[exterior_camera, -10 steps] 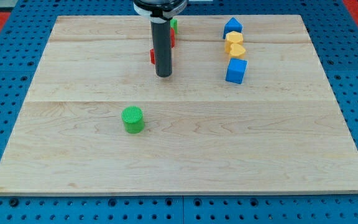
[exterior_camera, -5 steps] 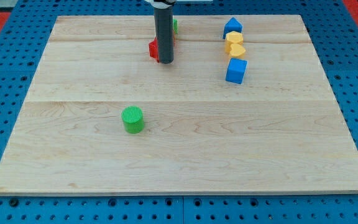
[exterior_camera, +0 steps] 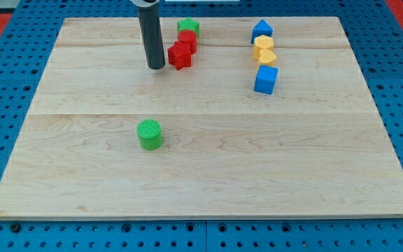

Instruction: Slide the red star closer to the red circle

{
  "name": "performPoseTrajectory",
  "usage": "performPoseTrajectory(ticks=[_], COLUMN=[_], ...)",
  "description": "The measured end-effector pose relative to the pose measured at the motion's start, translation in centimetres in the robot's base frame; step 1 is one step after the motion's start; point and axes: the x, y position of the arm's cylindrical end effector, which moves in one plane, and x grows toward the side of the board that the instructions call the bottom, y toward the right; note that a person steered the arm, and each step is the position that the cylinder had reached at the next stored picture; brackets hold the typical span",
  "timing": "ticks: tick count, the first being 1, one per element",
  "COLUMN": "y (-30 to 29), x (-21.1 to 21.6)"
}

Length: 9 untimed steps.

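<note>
Near the view's top, left of centre, our dark rod (exterior_camera: 151, 35) comes down onto the wooden tabletop (exterior_camera: 201, 168), and our tip (exterior_camera: 156, 66) rests on the wood just to the view's left of the red star (exterior_camera: 179, 55), close beside it with a thin strip of wood showing between. We carry no claw at all, only this rod, so nothing is held. The red star lies touching the red circle (exterior_camera: 187, 39), which sits just above it and slightly to the view's right. Right behind the red circle, nearest the top edge, stands a green star (exterior_camera: 188, 26), touching it or nearly so. Toward the view's right a column of four blocks runs downward: a blue block with a peaked top (exterior_camera: 262, 30), a yellow block (exterior_camera: 263, 45) whose exact shape we cannot make out, a yellow heart (exterior_camera: 265, 57), and a blue cube (exterior_camera: 266, 80) right below the heart, touching it or nearly so. Well apart from everything, lower on the tabletop and left of centre, stands a green cylinder (exterior_camera: 149, 134).
</note>
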Motion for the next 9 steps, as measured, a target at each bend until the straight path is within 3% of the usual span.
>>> performPoseTrajectory(ticks=[3,6,9], y=[2.2,-2.1,0.8], x=[-0.1,-2.5,-2.4])
